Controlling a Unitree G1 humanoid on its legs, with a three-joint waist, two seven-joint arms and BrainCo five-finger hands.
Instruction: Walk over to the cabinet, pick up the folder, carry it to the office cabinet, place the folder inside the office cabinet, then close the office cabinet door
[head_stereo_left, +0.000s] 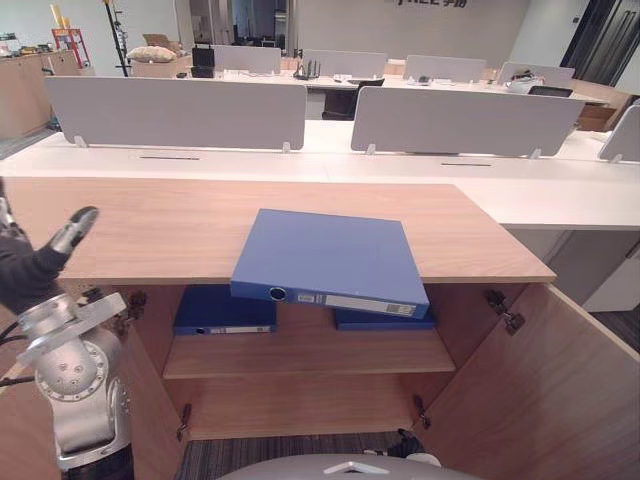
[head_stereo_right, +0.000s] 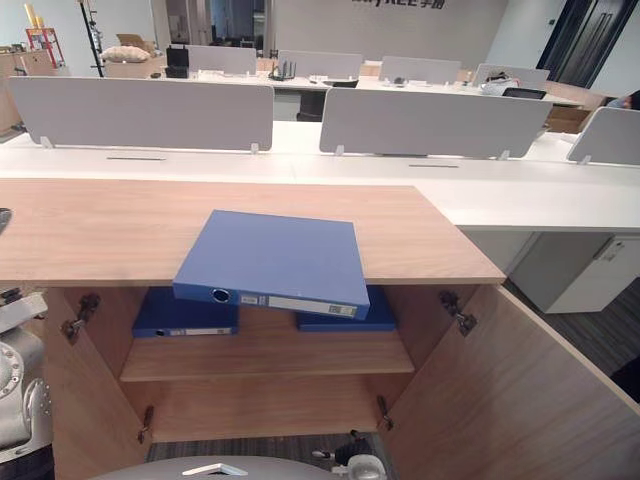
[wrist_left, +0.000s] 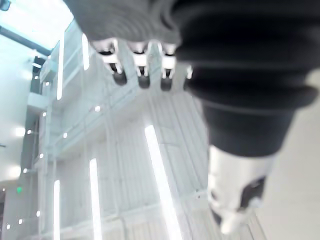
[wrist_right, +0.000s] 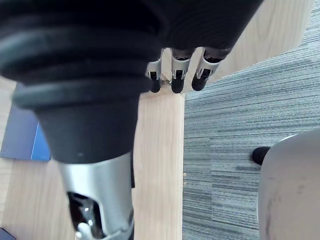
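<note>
A blue folder (head_stereo_left: 330, 255) lies flat on the wooden cabinet top (head_stereo_left: 150, 225), its spine with a white label hanging over the front edge above the open compartment. My left hand (head_stereo_left: 25, 270) is raised at the cabinet's left end, well left of the folder, its fingers (wrist_left: 140, 67) relaxed and holding nothing. My right hand hangs low beside wooden cabinet panelling over grey carpet, its fingers (wrist_right: 177, 75) straight and empty.
Both cabinet doors stand open; the right door (head_stereo_left: 560, 390) swings out toward me. Two more blue folders (head_stereo_left: 225, 310) (head_stereo_left: 385, 320) lie on the inner shelf (head_stereo_left: 310, 355). White desks (head_stereo_left: 560, 195) with grey dividers (head_stereo_left: 175, 112) stand behind the cabinet.
</note>
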